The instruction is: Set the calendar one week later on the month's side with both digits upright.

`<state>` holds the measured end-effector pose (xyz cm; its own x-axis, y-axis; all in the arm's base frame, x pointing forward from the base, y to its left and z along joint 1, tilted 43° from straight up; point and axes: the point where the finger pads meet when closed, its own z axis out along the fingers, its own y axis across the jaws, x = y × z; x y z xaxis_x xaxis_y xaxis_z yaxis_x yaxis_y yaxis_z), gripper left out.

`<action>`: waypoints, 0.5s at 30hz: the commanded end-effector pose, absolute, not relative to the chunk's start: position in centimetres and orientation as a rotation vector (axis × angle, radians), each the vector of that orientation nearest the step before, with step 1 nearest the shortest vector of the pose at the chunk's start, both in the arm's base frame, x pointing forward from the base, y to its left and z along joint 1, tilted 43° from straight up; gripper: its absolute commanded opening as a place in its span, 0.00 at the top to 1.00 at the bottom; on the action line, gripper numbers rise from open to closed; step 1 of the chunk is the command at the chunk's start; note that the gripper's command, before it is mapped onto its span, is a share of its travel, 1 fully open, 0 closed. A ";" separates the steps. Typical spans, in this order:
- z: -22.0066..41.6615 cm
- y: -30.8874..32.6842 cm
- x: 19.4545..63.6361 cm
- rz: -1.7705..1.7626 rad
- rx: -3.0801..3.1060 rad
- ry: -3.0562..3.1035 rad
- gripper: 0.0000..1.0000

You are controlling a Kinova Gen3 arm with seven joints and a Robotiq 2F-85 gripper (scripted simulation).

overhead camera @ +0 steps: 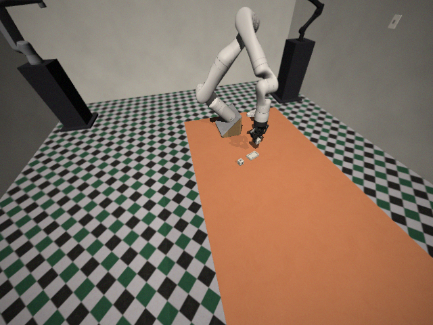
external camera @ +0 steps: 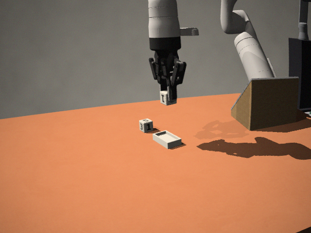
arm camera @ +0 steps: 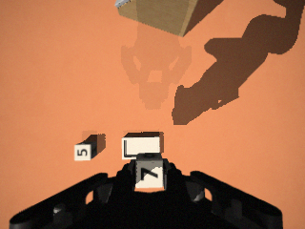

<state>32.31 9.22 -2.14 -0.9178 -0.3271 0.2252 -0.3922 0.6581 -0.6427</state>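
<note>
My gripper (overhead camera: 256, 137) (external camera: 168, 95) (arm camera: 149, 166) is shut on a white cube (overhead camera: 258, 141) (external camera: 164, 98) (arm camera: 150, 180) and holds it in the air, above and behind the tray in the exterior view. In the wrist view its top shows a 7, turned sideways; in the exterior view a side shows an I-like mark. The other white cube (overhead camera: 240, 162) (external camera: 146, 125) (arm camera: 82, 153) stands flat on the orange table beside the tray, with 5 on top and 3 and 1 on its sides. The white tray (overhead camera: 252, 155) (external camera: 159, 141) (arm camera: 142, 143) lies flat and empty. No month name is readable.
The arm's wedge-shaped base mount (overhead camera: 233, 129) (external camera: 273, 102) (arm camera: 154, 14) stands behind the tray, to its right in the exterior view. Arm shadows fall between mount and tray. Dark pedestals (overhead camera: 57, 92) (overhead camera: 295, 66) stand off the orange table top (overhead camera: 297, 227).
</note>
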 end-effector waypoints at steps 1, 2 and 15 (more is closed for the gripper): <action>-2.2 9.3 32.3 1.111 0.595 -2.783 0.74; -2.2 9.3 32.3 1.112 0.586 -2.787 0.74; -3.1 9.8 31.4 1.151 0.283 -2.885 0.74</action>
